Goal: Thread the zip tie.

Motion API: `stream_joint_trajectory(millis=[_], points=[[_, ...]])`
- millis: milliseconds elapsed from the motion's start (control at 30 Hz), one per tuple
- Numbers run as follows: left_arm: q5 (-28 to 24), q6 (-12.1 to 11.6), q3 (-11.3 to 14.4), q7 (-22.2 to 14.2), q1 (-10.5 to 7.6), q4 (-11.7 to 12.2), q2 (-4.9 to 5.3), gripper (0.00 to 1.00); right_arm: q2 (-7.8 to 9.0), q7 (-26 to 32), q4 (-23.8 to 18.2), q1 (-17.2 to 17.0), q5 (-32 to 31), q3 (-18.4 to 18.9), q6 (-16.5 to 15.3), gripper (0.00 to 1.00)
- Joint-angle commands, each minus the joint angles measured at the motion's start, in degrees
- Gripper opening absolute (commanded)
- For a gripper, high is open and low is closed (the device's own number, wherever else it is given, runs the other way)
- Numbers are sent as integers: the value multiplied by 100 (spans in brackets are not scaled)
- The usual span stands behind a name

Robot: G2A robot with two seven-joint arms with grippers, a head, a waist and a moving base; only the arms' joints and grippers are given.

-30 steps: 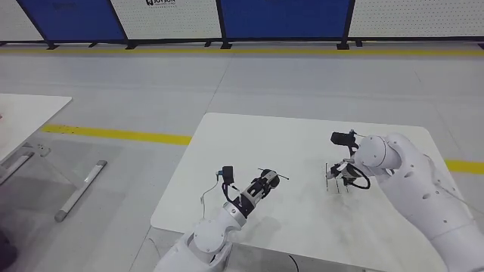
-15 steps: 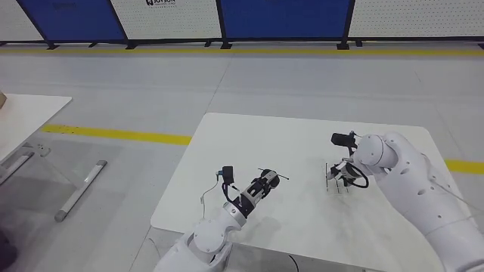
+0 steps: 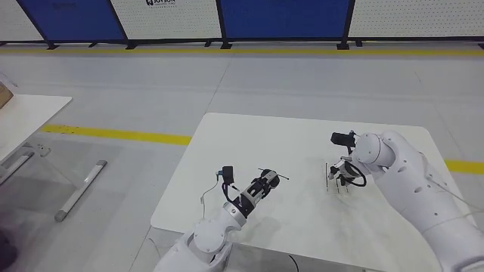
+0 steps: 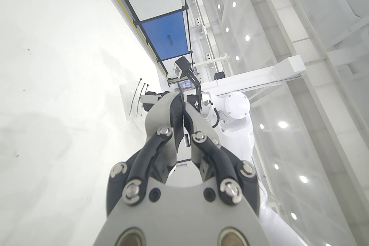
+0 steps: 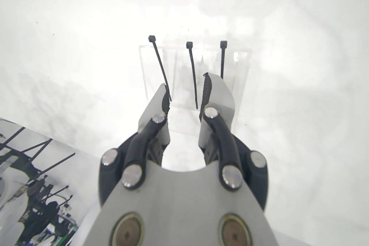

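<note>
Zip ties, thin black nylon, three of them point(image 5: 192, 74), lined up side by side on a clear acrylic holder point(image 5: 242, 71) on the white table point(image 3: 302, 143), a bit right of centre in the top view. Heads at the end farthest from the right gripper point(image 5: 186, 87).

Right gripper parked right at the holder, fingers partly apart, straddling the middle tie without touching as far as can be told. One outer tie crossing or brushing a fingertip, the other tucked behind the opposite finger. No grip on anything yet.

Left gripper point(image 4: 181, 107) well apart, lower centre of the top view, pinched together at the tips. Thin dark line across those tips from above, maybe another tie, can't say for sure.

Handling guess: featherweight, springy, slick. Bends easily along the strap, so expect a floppy tail if grabbed up near the head. Probably best pinched on the strap's flat faces around the middle, leaving enough free tip to aim at the little square head slot. Gentle pull straight out, to avoid tipping or dragging that light-looking holder.
</note>
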Motion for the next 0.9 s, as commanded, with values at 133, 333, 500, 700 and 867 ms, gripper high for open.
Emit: stream_joint_trajectory(millis=[133,333,500,700,867], points=[[0,0,0,0,0,0,0,0,-75,13,172,56,-6,-43,20,27],[0,0,0,0,0,0,0,0,-181,13,424,148,12,-109,-3,26],[0,0,0,0,0,0,0,0,-295,0,661,238,-3,-205,27,26],[0,0,0,0,0,0,0,0,-443,-23,1013,367,52,-285,-56,24],[0,0,0,0,0,0,0,0,-577,-32,1283,466,84,-362,-101,23]])
